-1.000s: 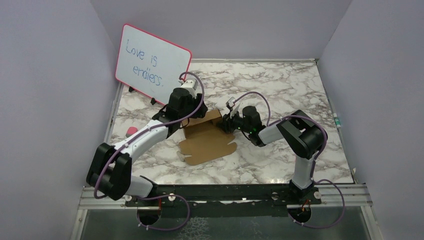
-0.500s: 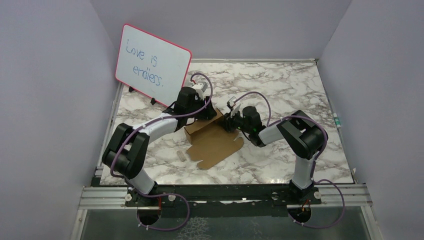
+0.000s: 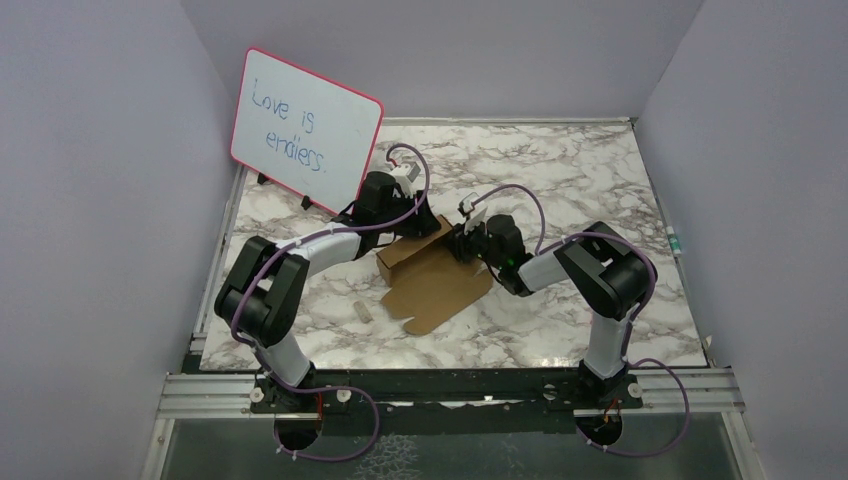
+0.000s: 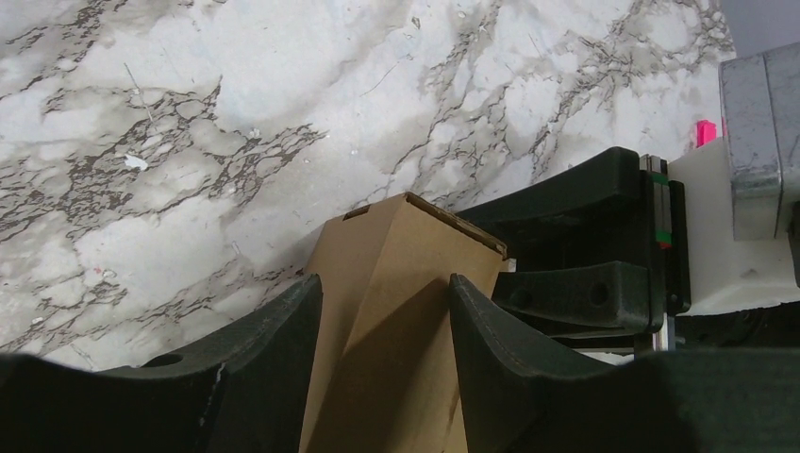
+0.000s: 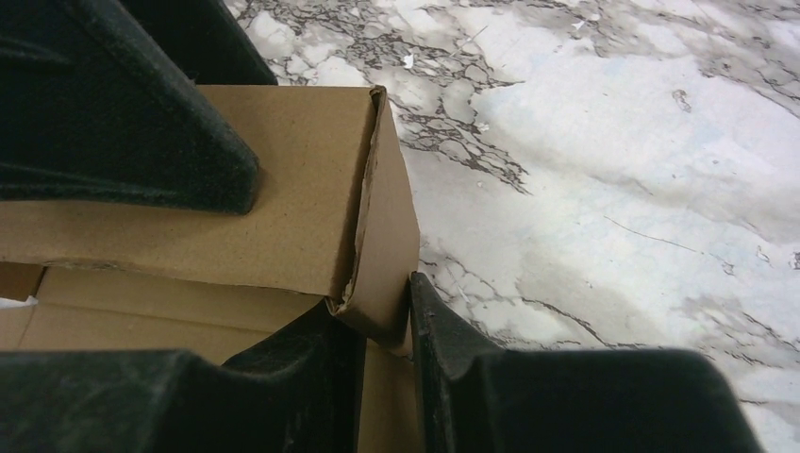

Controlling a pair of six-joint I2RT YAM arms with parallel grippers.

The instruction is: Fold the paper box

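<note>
- Two claws met at one brown box [image 3: 432,285] in the middle of the marble table [image 3: 560,170]; its far wall stood raised while the near flaps lay flat toward the arm bases
- The left claw [image 4: 385,293] was about half open, its fingers pressed on either side of the raised wall; the right claw [image 5: 377,311] was almost closed, pinching a thin end flap at the wall's corner
- Likely risk: the end flap looked ragged along its crease, so a hard pull by the right claw could tear it or bend it in the wrong place
- Likely risk: if the claws twisted or pulled unevenly, the wall could spring open, or the light box could slide on the smooth table
- Likely risk: the claws sat just beside each other, so folding the flap inward could knock finger against finger
- A whiteboard [image 3: 305,130] stood close behind the left arm, and a wide swing might strike it
</note>
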